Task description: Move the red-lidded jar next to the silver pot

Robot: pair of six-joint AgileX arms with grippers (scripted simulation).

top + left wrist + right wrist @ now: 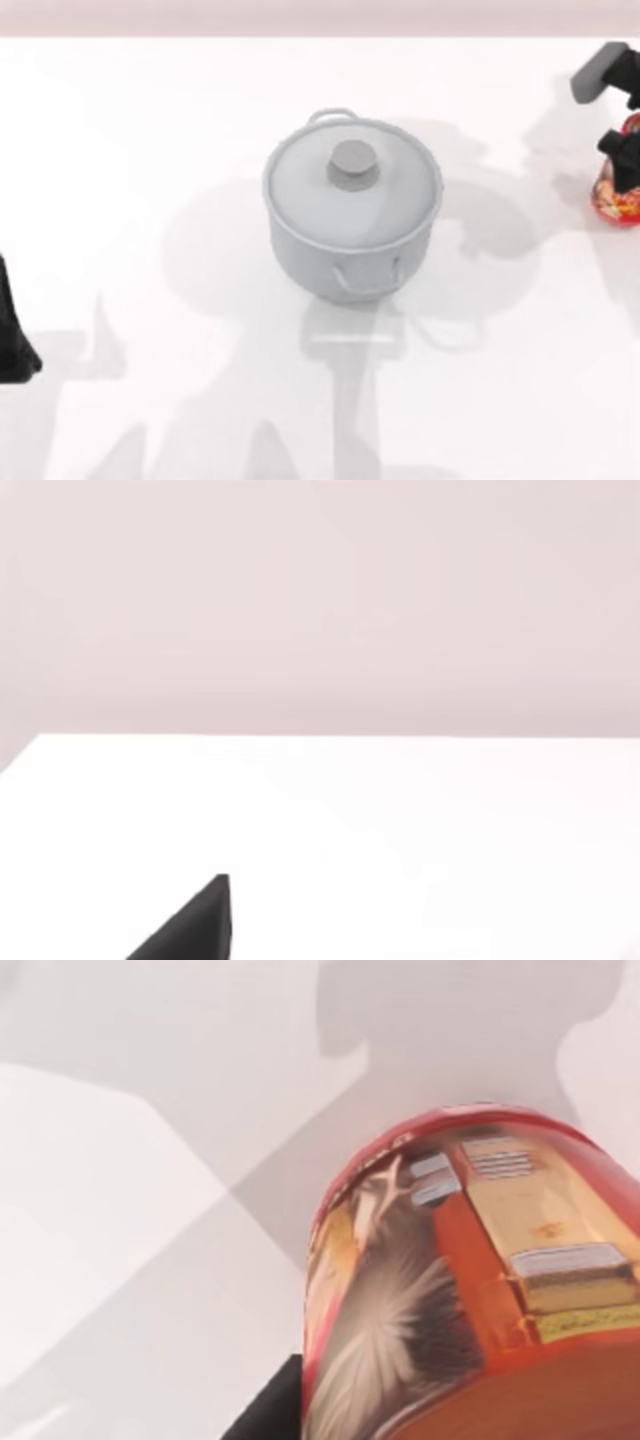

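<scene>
The right claw (pixel 622 160) sat over the small clear red-lidded jar (pixel 617 195) with its red-and-yellow label at the white table's (pixel 150 200) right edge, well apart from the large matte grey silver pot (pixel 352 205) at centre. Whether the right claw had clamped the jar, I could not tell. The grasp step seemed in hand; next would come carrying it leftward beside the pot. The left arm sat parked at the left edge.

The surface (pixel 150 150) is big, flat and white. It fills almost all of the top view, from the left side to the right side. Soft grey shadows (pixel 210 250) lie on it, mostly in the middle and along the near edge. Along the far edge there is a pale pinkish strip, the wall (pixel 300 15) behind it. In the left wrist view the white surface (pixel 400 830) ends in a straight edge, and the plain pinkish wall (pixel 320 600) rises behind it. In the right wrist view the surface (pixel 120 1210) shows light and grey patches of shadow.
</scene>
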